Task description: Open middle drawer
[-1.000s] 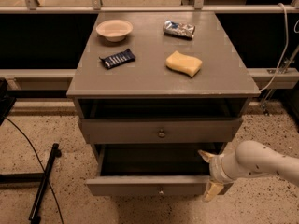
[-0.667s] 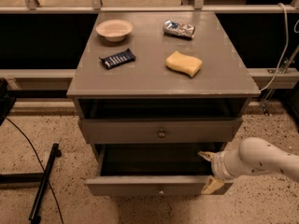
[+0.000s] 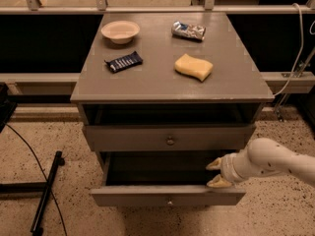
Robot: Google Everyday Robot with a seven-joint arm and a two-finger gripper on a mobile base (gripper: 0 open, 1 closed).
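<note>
The middle drawer stands pulled well out of the cabinet, its dark inside showing behind the front. The tool sits at its right end, just behind the front's top edge, fingers spread apart and gripping nothing. Above, the upper drawer shows its knob. On the surface lie a bowl, a sponge and a dark wrapper.

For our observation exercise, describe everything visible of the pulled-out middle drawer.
The middle drawer is grey, wooden-looking, with a flat front and a small round knob at its centre. It stands pulled well out, level, its dark interior exposed. The gripper sits over its right end, fingers apart, the lower one at the front's top edge.
</note>
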